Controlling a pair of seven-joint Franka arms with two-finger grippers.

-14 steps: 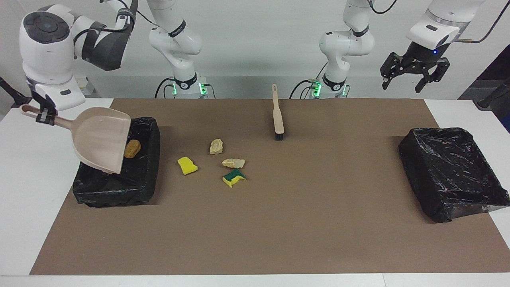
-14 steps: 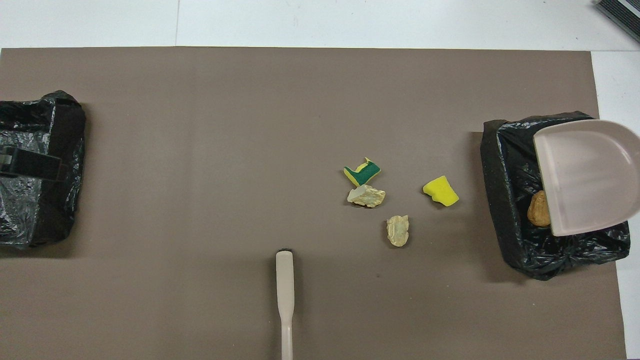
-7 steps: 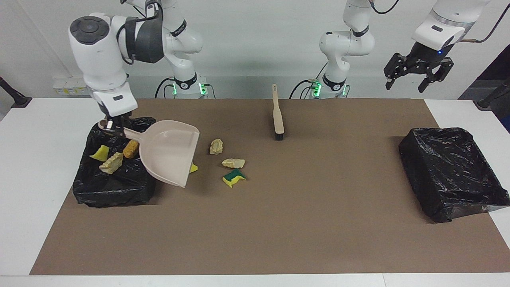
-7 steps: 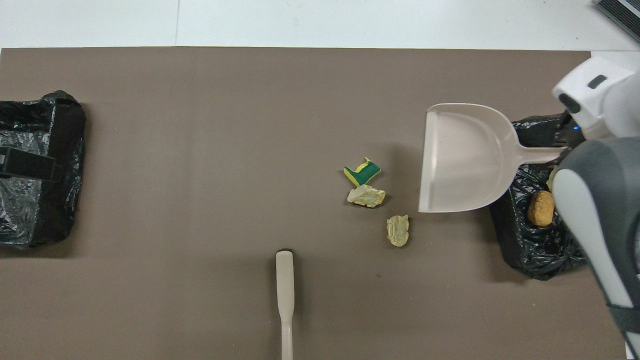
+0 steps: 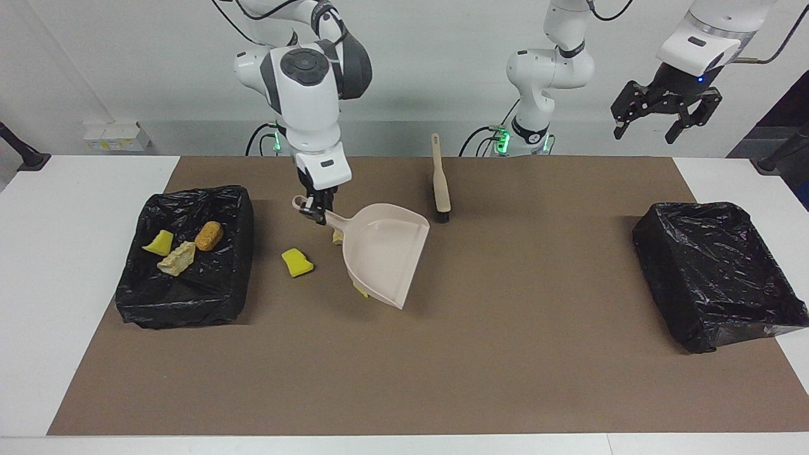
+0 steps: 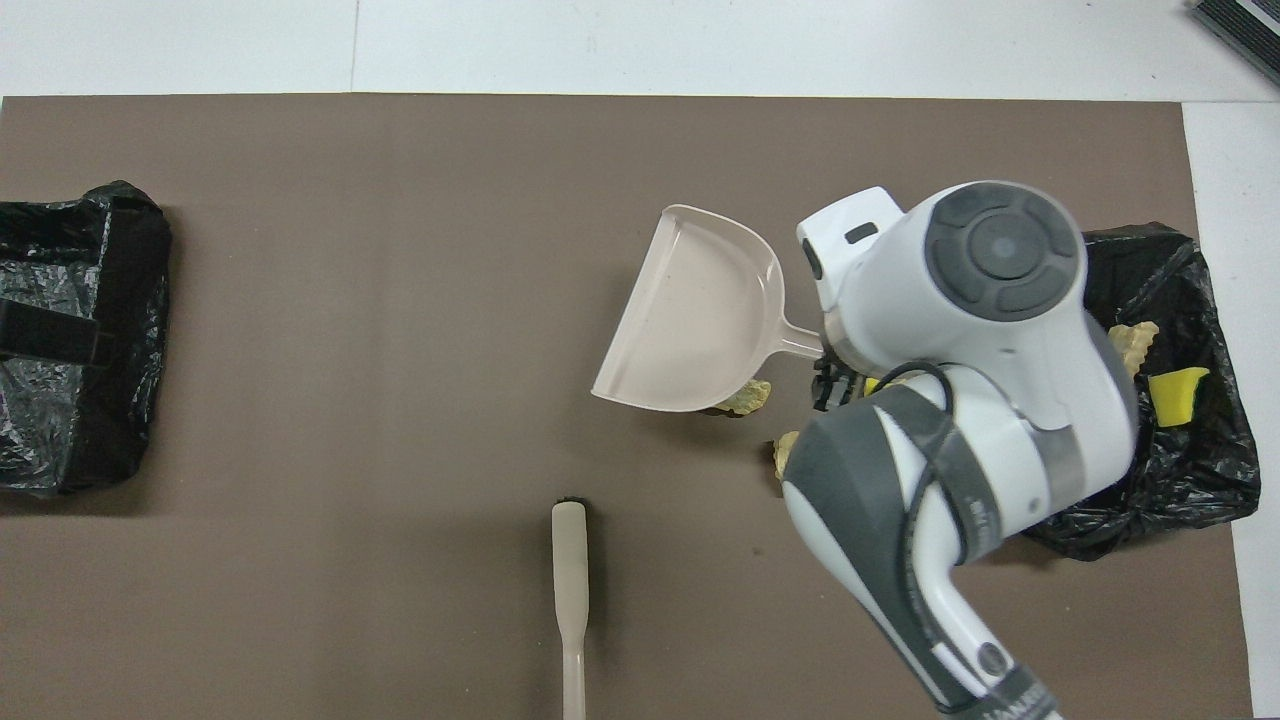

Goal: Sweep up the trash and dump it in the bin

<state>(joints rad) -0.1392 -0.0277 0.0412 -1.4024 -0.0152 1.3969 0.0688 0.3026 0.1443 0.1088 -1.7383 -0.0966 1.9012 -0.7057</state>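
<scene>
Right gripper (image 5: 314,212), jaws clamping the beige plastic dustpan (image 5: 385,253), is hovering over loose yellow and beige trash scraps (image 5: 296,262) beside the black-lined bin (image 5: 240,215); left gripper (image 5: 663,117) is waiting aloft, jaws open; next, judged: set pan down, fetch beige brush (image 5: 440,183).

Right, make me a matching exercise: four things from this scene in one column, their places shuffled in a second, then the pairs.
Things:
1. dustpan
2. brush
3. orange-brown lump
4. left tool

Places:
A. in the bin at the right arm's end
B. raised, open, holding nothing
C. held by its handle in the right tool
D. lying on the mat, near the robots

Pairs: 1-C, 2-D, 3-A, 4-B
</scene>
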